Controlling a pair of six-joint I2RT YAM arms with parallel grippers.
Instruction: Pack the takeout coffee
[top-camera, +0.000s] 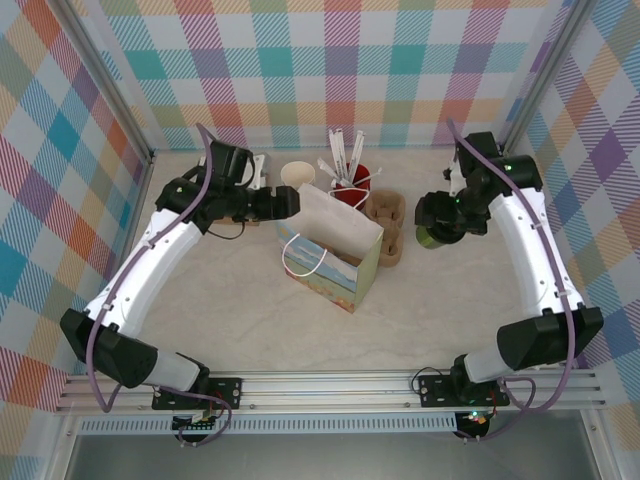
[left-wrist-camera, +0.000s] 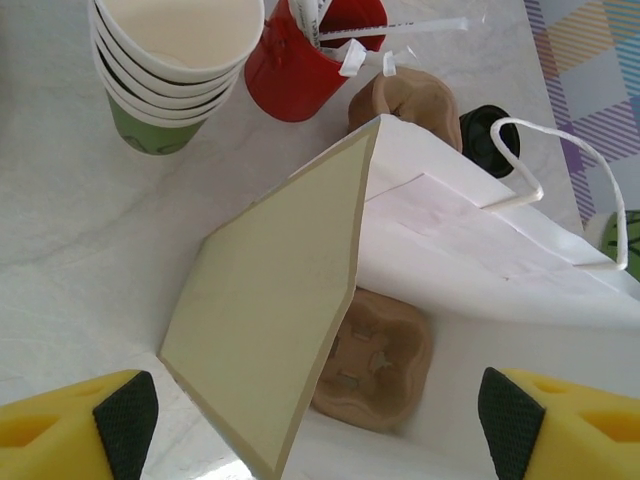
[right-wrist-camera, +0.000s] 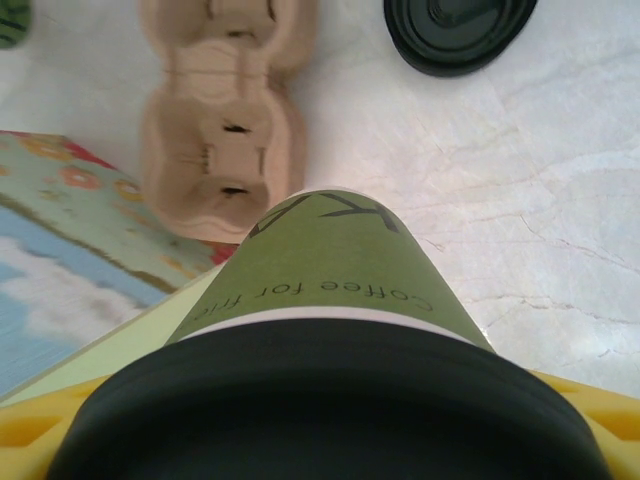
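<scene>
Coffee (right-wrist-camera: 330, 275) is held by the right gripper (top-camera: 438, 226) near the bag (top-camera: 335, 240), whose wall the wide-open left gripper (top-camera: 290, 203) straddles, likely to steady it.

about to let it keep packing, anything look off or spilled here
Nothing spilled or damaged. The only stray is a loose black lid lying on the table near the empty pulp cup carrier.

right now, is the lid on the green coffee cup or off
On: the green coffee cup wears a round black lid, seen in the right wrist view.
</scene>
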